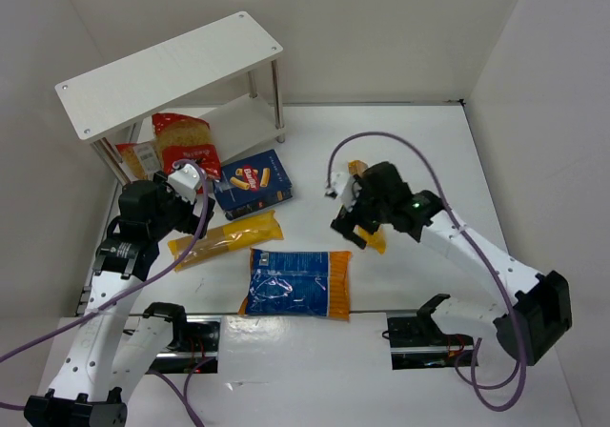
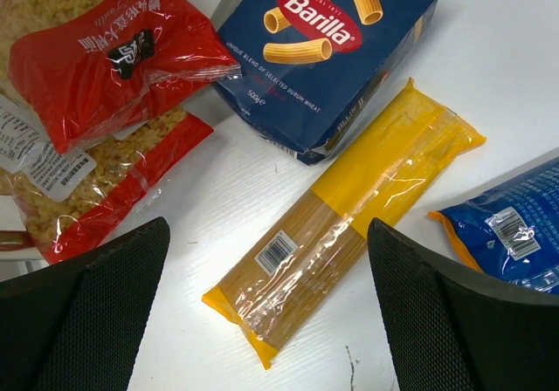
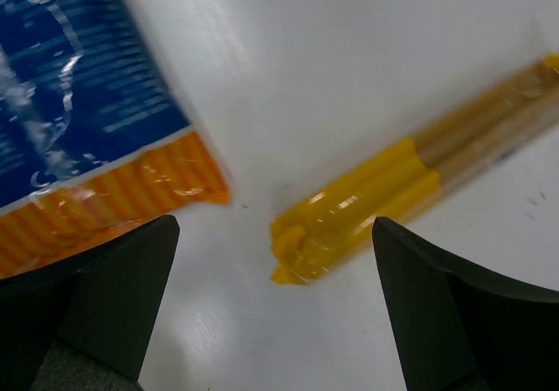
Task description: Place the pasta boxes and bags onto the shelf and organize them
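The white shelf [image 1: 172,72] stands at the back left. Two red-and-clear bags [image 2: 105,59] of yellow pasta lie by its lower tier. The dark-blue pasta box [image 2: 332,42] lies flat beside them. A long yellow bag [image 2: 341,216] lies diagonally under my left gripper [image 2: 268,234], which hovers open above its near end. The blue bag with an orange end [image 1: 295,282] lies at the front centre. Another yellow bag [image 3: 376,199] lies under my right gripper [image 3: 275,225], open above that bag's end, touching nothing.
White walls close in the table at the back, left and right. Both arm bases [image 1: 419,336] sit at the near edge. A purple cable [image 1: 381,141] loops over the right arm.
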